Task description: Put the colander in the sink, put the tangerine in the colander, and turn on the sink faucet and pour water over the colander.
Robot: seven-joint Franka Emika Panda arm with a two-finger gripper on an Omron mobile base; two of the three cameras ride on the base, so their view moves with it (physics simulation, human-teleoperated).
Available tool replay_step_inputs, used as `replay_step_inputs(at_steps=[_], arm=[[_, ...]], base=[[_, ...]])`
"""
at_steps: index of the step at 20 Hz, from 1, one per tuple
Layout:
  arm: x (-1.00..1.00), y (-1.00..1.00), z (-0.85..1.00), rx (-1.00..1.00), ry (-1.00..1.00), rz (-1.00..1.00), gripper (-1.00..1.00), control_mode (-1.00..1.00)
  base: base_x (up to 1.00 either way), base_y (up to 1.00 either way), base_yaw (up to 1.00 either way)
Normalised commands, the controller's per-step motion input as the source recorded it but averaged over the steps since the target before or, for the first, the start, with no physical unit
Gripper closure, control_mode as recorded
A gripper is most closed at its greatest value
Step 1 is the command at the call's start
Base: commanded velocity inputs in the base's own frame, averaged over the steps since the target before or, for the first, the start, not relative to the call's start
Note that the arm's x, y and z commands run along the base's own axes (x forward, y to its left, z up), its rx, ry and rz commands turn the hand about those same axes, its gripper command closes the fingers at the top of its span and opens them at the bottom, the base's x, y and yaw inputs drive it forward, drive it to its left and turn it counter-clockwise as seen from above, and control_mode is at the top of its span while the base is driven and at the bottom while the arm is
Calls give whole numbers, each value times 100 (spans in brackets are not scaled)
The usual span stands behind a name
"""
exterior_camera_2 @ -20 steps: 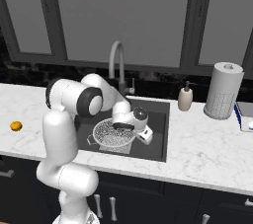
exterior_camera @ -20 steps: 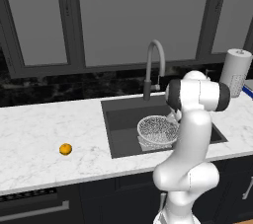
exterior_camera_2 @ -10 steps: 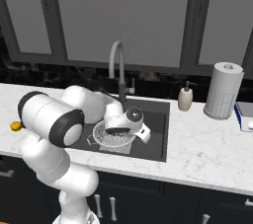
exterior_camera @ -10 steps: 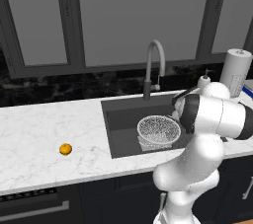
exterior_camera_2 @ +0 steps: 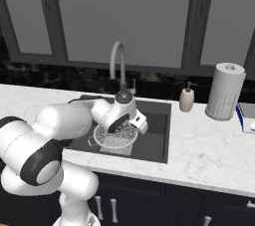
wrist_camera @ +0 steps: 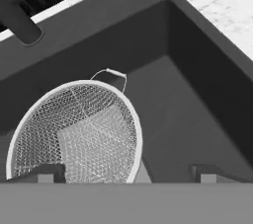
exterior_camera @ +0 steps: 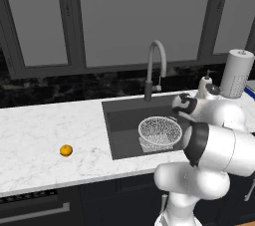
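My gripper (wrist_camera: 123, 174) is spread wide and grasps nothing; its two dark tips stand well apart at the 6 o'clock edge of the hand view, one over the mesh, the other over bare basin floor. The round silvery-white wire-mesh colander (exterior_camera: 160, 131) sits upright in the large rectangular dark grey recessed sink (exterior_camera: 119, 125), so I judge that step done. In the hand view the colander (wrist_camera: 74, 131) lies at 8 o'clock, one small wire handle pointing toward 12, and the dark base of the tall grey gooseneck faucet (wrist_camera: 20, 20) is at 10 o'clock. In the right base view my hand hangs just above the bowl's rim (exterior_camera_2: 115, 135).

The small round orange tangerine (exterior_camera: 65, 150) rests on the white marble counter (exterior_camera: 45, 135), well apart from the sink, at 8 o'clock in the left base view. I expect it to be light, firm yet slightly yielding, and apt to roll. I would close on its widest girth from above with gentle force, then lower it into the mesh.
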Motion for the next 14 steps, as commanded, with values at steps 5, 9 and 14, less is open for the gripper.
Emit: replay_step_inputs(at_steps=[5,9,14], arm=[[-3,-4,93,23,19,-4,-100,-100],[-7,5,100,10,28,2,-100,-100],[-69,22,70,0,5,8,-100,-100]], base=[[0,0,0],[0,0,0],[0,0,0]])
